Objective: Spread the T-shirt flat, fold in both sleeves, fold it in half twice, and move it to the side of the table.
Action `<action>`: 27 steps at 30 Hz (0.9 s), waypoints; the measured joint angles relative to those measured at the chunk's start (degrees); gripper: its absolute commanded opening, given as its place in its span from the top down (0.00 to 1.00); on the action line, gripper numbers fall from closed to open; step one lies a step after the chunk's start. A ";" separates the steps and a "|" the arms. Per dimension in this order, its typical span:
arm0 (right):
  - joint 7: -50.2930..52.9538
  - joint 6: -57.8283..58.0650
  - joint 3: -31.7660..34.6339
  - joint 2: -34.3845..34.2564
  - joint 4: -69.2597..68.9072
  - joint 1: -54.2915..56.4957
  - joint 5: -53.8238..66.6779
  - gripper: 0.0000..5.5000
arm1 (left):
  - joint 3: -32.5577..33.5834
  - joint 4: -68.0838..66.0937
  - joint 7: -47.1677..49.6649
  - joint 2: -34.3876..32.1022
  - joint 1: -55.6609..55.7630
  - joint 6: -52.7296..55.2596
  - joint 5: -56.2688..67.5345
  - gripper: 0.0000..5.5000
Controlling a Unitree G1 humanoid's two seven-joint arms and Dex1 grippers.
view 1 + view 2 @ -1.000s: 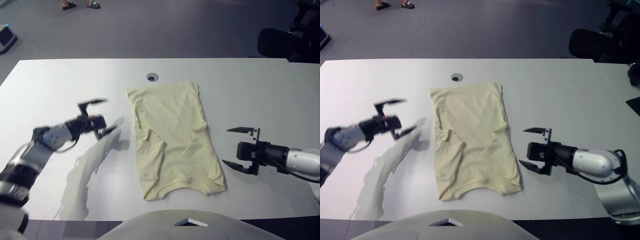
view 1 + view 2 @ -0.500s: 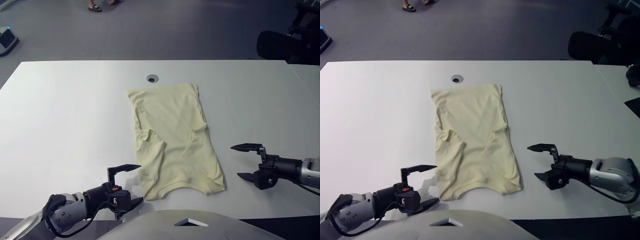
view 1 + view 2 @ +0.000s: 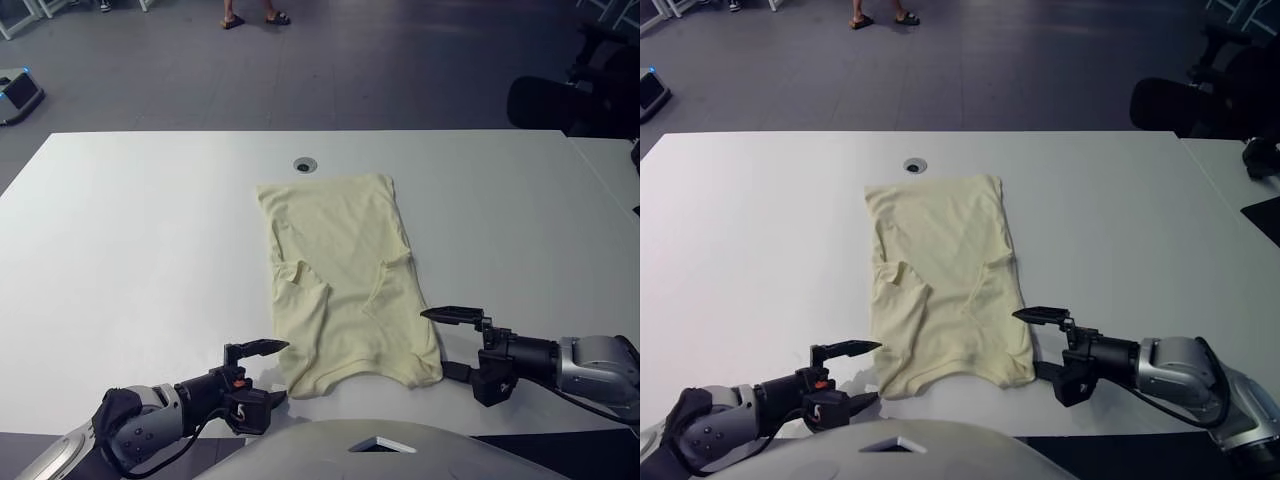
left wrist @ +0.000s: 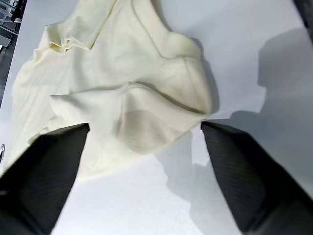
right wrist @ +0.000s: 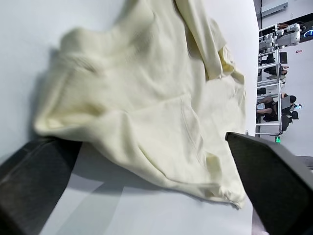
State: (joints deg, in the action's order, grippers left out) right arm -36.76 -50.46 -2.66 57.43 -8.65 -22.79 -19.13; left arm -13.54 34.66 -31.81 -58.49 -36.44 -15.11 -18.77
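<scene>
White table (image 3: 120,230) carries the T-shirt (image 3: 345,280) at its middle, sleeves folded in, and my left gripper (image 3: 281,370) and right gripper (image 3: 434,342) gape open beside the T-shirt's near corners, so I judge the first half-fold comes next: pinch both corners.

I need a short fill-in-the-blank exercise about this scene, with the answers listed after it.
The T-shirt is pale ____ in colour.
It lies on a table whose top is ____.
The left gripper and the right gripper both have fingers that are ____.
The sleeves are folded in on ____ sides.
Missing words: yellow, white, open, both.
</scene>
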 measured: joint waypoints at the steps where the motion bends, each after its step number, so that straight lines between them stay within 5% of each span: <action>1: 0.19 0.10 -0.33 -0.25 -0.29 -0.13 -0.47 0.15 | -0.05 -0.15 -0.81 0.09 0.38 -0.03 0.01 0.40; 20: 1.47 2.70 -3.02 -0.77 -0.16 0.71 -3.94 0.71 | -1.24 -2.56 -5.09 3.90 2.89 -1.14 -2.02 0.98; 27: 1.03 3.09 -4.02 -0.75 0.82 1.93 -4.23 0.91 | -1.82 -3.44 -4.77 5.84 3.22 -3.03 -4.74 1.00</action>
State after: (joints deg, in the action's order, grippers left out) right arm -35.73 -47.36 -6.68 56.68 -7.83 -20.86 -23.36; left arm -15.35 31.21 -36.58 -52.65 -33.23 -18.13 -23.51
